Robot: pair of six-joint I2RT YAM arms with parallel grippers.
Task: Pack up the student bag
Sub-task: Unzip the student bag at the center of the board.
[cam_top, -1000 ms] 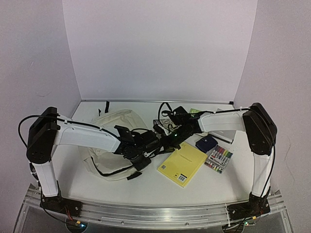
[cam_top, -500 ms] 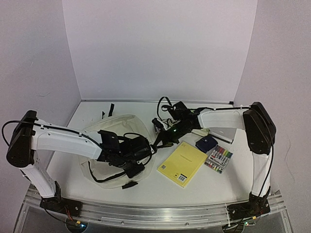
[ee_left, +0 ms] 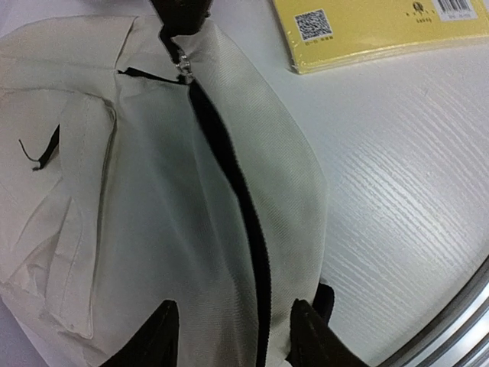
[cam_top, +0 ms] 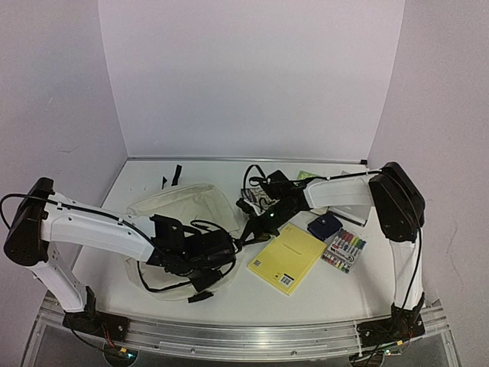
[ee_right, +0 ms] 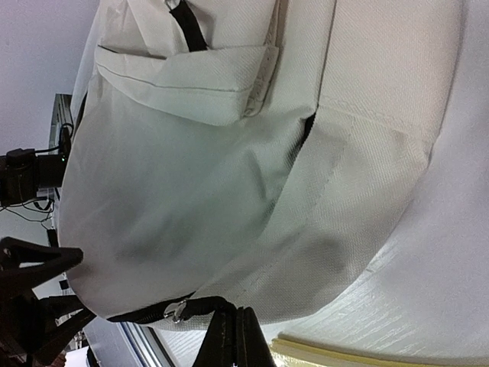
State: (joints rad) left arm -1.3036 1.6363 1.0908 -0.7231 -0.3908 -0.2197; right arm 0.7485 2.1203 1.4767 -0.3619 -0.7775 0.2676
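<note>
The student bag (cam_top: 182, 208) is a cream fabric backpack lying flat at the table's left centre, its black zipper (ee_left: 228, 164) still zipped shut. My left gripper (cam_top: 208, 258) hovers just over its near edge, open; its black fingertips (ee_left: 159, 336) straddle the zipper line and hold nothing. My right gripper (cam_top: 247, 228) is shut on the black zipper pull (ee_right: 205, 303) at the bag's right corner, beside the metal slider (ee_right: 176, 310). From the left wrist view the same pull (ee_left: 182, 34) hangs under the right gripper's fingers. The bag's front pocket (ee_right: 191, 84) faces the right wrist camera.
A yellow notebook (cam_top: 288, 258) lies right of the bag, its corner (ee_left: 374, 30) close to the zipper end. Beyond it sit a navy pouch (cam_top: 324, 226), a pack of coloured markers (cam_top: 344, 251) and a white object (cam_top: 350, 210). The metal table rail (cam_top: 244, 336) runs along the near edge.
My left gripper has opened and let go of the bag fabric, after swinging down and left over the bag. The right gripper stays shut on the zipper pull.
</note>
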